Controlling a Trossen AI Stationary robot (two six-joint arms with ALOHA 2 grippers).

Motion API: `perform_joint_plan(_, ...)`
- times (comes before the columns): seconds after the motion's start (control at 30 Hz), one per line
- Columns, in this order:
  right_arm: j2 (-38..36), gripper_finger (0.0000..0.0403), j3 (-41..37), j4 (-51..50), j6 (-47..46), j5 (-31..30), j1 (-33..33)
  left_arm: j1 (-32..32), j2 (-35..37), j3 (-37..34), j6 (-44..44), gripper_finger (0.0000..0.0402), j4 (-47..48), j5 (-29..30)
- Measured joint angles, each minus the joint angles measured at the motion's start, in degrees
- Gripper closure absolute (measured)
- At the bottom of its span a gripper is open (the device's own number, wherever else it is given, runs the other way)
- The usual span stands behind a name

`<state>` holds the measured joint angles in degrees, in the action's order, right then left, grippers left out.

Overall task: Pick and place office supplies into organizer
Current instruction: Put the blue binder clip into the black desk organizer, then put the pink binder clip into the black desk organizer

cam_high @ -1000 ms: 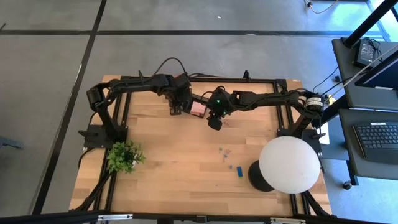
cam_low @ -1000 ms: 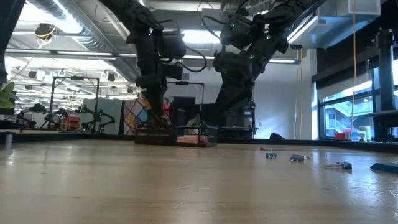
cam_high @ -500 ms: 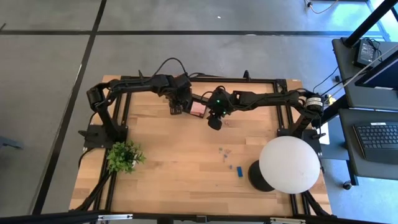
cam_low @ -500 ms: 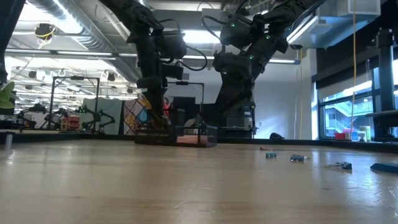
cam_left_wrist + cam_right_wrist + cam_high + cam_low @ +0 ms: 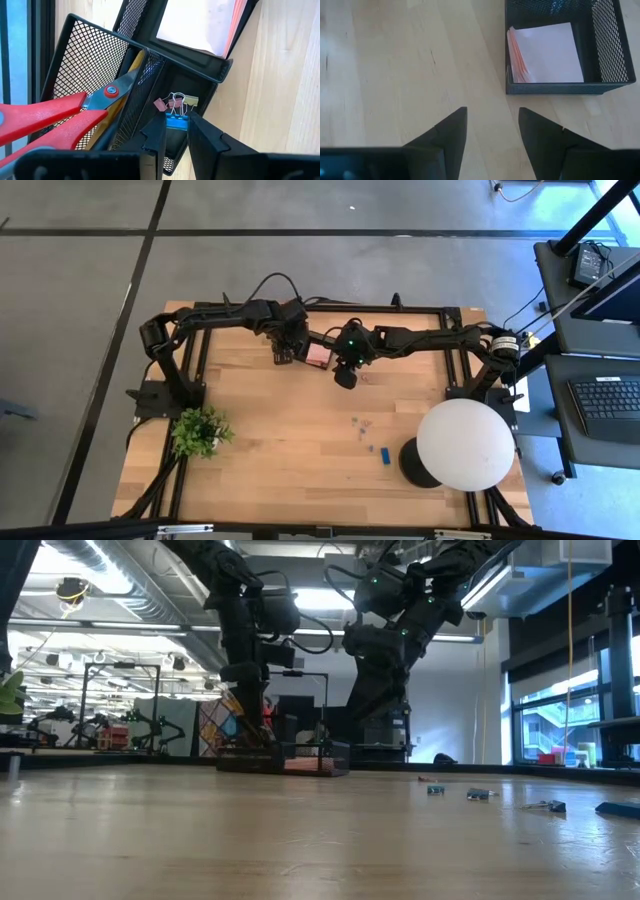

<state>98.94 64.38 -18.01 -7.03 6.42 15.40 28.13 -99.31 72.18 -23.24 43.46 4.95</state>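
The black mesh organizer [image 5: 303, 348] stands at the table's far middle. Its tall cup [image 5: 85, 75] holds red-handled scissors [image 5: 45, 120] and a pencil [image 5: 131, 67]. Its tray [image 5: 615, 50] holds the pink sticky-note pad [image 5: 547, 52]. Pink and yellow clips [image 5: 167, 103] lie in a small low compartment [image 5: 200, 87]. My left gripper [image 5: 176, 131] stands over that compartment, shut on a small blue clip [image 5: 176, 122]. My right gripper [image 5: 492, 117] hangs open over bare wood just near of the tray, also seen from above [image 5: 345, 377]. My left gripper pinches the blue clip's body [image 5: 176, 123] between its two fingertips, coming steeply from above. The clip's wire loops [image 5: 177, 97] point away from the fingers, toward the compartment's floor. Whether the clip touches the clips below, I cannot tell.
Several small clips [image 5: 360, 423] and a small blue block [image 5: 385, 453] lie loose on the wood right of centre. A white globe lamp [image 5: 465, 442] stands at the near right, a green potted plant [image 5: 200, 430] at the near left.
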Motion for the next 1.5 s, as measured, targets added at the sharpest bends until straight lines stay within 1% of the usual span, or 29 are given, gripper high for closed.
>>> perform_joint_plan(0.13,0.0,0.0221,0.0,-0.1,0.0,0.0,0.0,0.0,0.0,0.0,0.0,0.0335,0.0,0.0)
perform_joint_plan(0.5,0.0,0.0221,0.0,-0.1,-0.1,0.0,0.0,0.0,0.0,0.0,0.2,0.0300,0.0,0.0)
perform_joint_plan(0.67,0.0,0.0221,0.0,-0.2,-0.3,0.0,0.0,0.0,0.0,0.1,0.1,0.0295,0.6,-0.1)
perform_joint_plan(0.77,0.0,0.0221,0.0,-1.7,-0.3,0.0,0.0,0.0,1.3,0.1,0.1,0.0296,2.8,-1.1)
perform_joint_plan(0.83,0.0,0.0221,0.0,-3.2,-1.6,0.0,0.0,0.0,3.5,0.1,0.3,0.0297,3.5,-4.6)
perform_joint_plan(0.97,0.0,0.0221,0.0,-7.0,-4.1,-0.1,0.0,0.5,9.8,0.1,3.3,0.0296,1.9,-14.4)
perform_joint_plan(1.07,0.0,0.0221,0.0,-10.8,-7.8,-3.6,0.0,1.2,14.9,0.1,6.6,0.0293,-0.7,-19.0)
perform_joint_plan(1.13,0.0,0.0221,0.0,-13.6,-10.6,-5.2,0.0,1.6,17.9,0.1,8.2,0.0293,-2.3,-20.6)
perform_joint_plan(1.33,0.0,0.0221,0.0,-17.4,-15.0,-5.3,0.0,1.7,25.9,-0.6,9.7,0.0292,-4.1,-21.2)
perform_joint_plan(1.43,0.0,0.0221,0.0,-18.5,-16.8,-5.3,0.0,1.7,30.7,-5.5,12.4,0.0292,-8.8,-23.0)
perform_joint_plan(1.5,0.0,0.0221,0.0,-19.5,-17.0,-5.3,0.0,1.6,34.5,-11.0,15.0,0.0290,-13.8,-23.5)
